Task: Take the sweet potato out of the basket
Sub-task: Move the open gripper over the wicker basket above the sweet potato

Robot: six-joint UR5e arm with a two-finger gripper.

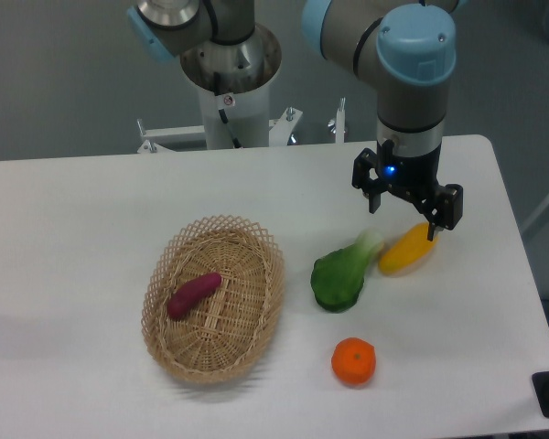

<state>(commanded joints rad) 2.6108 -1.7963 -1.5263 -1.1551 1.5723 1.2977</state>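
Note:
The reddish-purple sweet potato (193,294) lies inside the oval tan wicker basket (256,311), toward its left side, tilted up to the right. My gripper (404,219) hangs to the right of the basket, above the table, just over the yellow squash (406,251). Its two dark fingers stand apart and hold nothing. The sweet potato is well to the gripper's left and lower in the view.
A green leafy vegetable (342,274) lies between the basket and the squash. An orange (353,360) sits toward the front, right of the basket. The arm's base column (231,87) stands at the back. The table's right edge is near the squash.

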